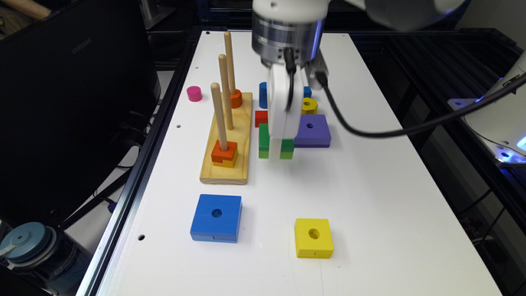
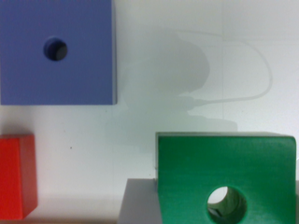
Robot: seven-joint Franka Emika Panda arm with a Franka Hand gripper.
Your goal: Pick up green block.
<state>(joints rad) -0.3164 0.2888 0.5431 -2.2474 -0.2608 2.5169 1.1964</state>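
The green block [image 1: 287, 148], dark green over lime green, is held above the table between the wooden peg board and a purple block. My gripper [image 1: 276, 155] has come straight down over it, and its white body hides the block's middle in the exterior view. In the wrist view the green block [image 2: 224, 163] looms large with its round hole showing. A grey finger [image 2: 138, 203] presses against one side and a sliver of the other finger shows at the opposite side. The gripper [image 2: 224, 207] is shut on the block. The block is off the table.
Close by are a purple square block [image 1: 312, 129] [image 2: 56, 51], a red block [image 1: 261, 118] [image 2: 16, 177], a yellow ring [image 1: 309, 105] and a blue cylinder [image 1: 263, 94]. The peg board [image 1: 228, 164] stands toward the exterior view's left. A blue square [image 1: 216, 218] and yellow square [image 1: 313, 237] lie nearer the front.
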